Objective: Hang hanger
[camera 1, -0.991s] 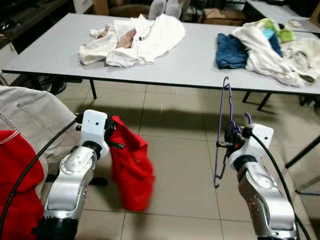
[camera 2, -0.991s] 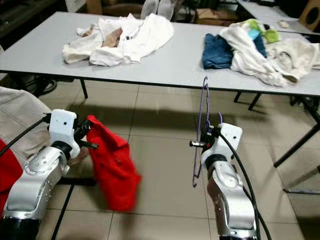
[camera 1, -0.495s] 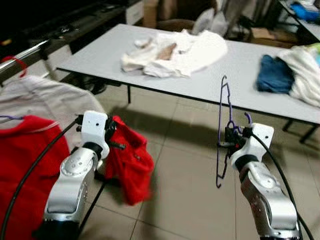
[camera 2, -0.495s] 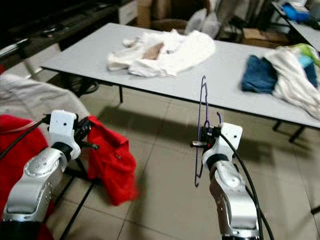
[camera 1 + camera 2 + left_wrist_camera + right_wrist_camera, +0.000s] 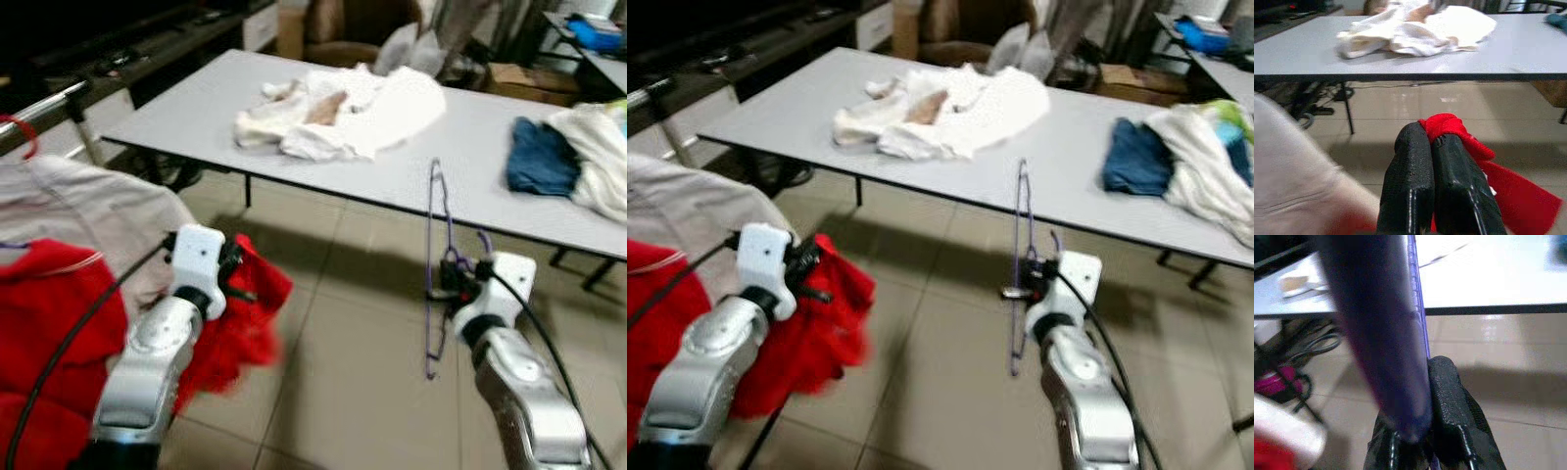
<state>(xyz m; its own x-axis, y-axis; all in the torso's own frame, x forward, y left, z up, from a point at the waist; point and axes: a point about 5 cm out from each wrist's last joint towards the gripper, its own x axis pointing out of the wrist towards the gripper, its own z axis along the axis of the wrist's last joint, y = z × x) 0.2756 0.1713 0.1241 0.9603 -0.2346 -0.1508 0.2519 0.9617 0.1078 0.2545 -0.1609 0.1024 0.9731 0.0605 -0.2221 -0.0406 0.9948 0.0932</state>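
Observation:
A thin purple hanger (image 5: 432, 257) stands nearly upright in front of me, its hook end by my right wrist. My right gripper (image 5: 453, 275) is shut on the hanger; in the right wrist view its black fingers (image 5: 1447, 396) clamp the purple bar (image 5: 1400, 377). My left gripper (image 5: 233, 266) is shut on a red garment (image 5: 238, 328) that hangs below it; in the left wrist view red cloth (image 5: 1449, 128) is bunched between the closed fingers (image 5: 1422, 181). At the far left a clothes rail (image 5: 44, 104) carries a beige garment (image 5: 93, 215) and another red garment (image 5: 44, 343).
A long grey table (image 5: 186, 108) stands ahead with a heap of white clothes (image 5: 343, 98) on it, a blue garment (image 5: 537, 157) and more pale clothes (image 5: 602, 157) to the right. Tiled floor (image 5: 343, 343) lies between me and the table. Chairs and boxes stand behind.
The view has shifted slightly. My left gripper has drawn the red garment left toward the rail, and it is now blurred. The right gripper still holds the hanger upright.

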